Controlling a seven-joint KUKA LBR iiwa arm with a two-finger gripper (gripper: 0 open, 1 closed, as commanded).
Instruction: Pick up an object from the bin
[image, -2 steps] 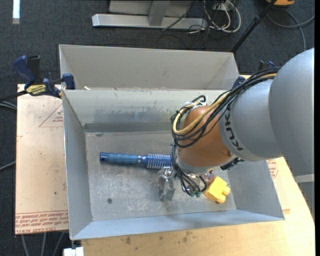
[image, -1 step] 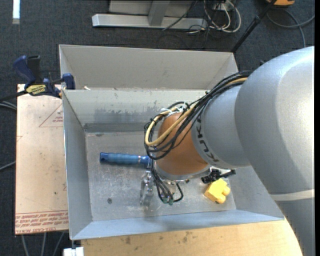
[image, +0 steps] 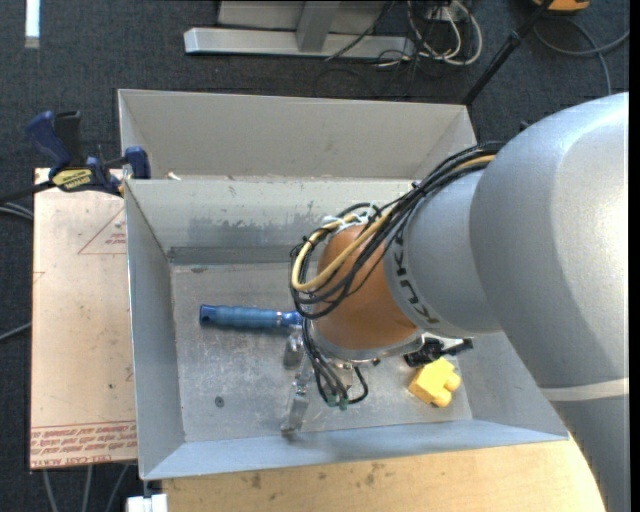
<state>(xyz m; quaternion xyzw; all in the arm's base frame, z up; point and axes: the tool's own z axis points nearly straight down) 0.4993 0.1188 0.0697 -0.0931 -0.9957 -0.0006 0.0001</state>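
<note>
The tool (image: 295, 400) is hanging low in the grey bin (image: 150, 330), near its front wall. A blue handle (image: 245, 318) is lying flat just beside it, a little back and to the left, its long side running left to right. A yellow block (image: 433, 383) is sitting farther off on the right. I cannot tell if the tool is wide or narrow

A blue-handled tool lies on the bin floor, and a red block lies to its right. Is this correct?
No: the block is yellow, not red. The camera view shows it to the right of the blue-handled tool on the bin floor.
</note>
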